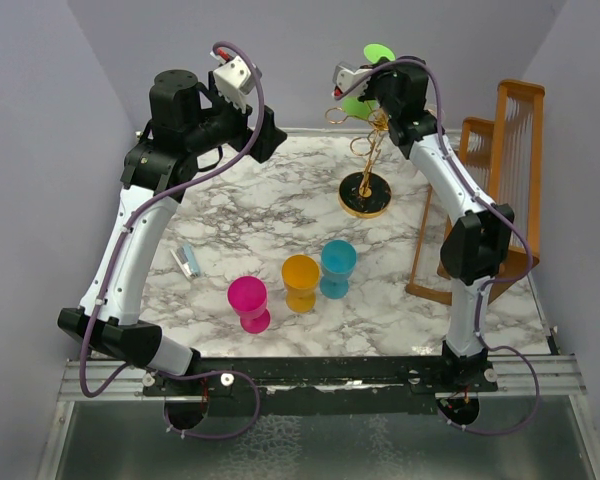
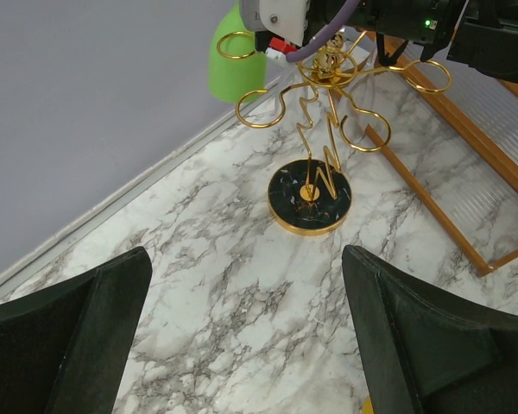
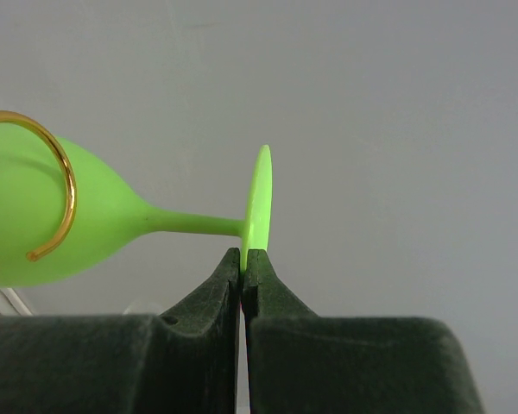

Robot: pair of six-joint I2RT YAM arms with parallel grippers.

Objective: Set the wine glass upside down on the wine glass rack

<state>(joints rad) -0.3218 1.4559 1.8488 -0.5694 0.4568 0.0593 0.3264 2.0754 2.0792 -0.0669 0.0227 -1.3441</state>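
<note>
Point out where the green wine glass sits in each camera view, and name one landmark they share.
Top external: the green wine glass is at the top, right of centre.
Left wrist: top edge, left of centre, partly cut off.
Right wrist: left half, lying sideways, foot in the shut right gripper.
Shared landmark: the gold rack.

Held in right claw (image 3: 243,256): green wine glass (image 3: 112,216), smooth, matt, looks plastic. Beside claw: wine glass rack (image 2: 310,195), thin shiny gold metal, glossy black base. Under claw: counter (image 2: 207,285), smooth, marble pattern. Claw fingers (image 3: 198,345): dark, matt.
</note>
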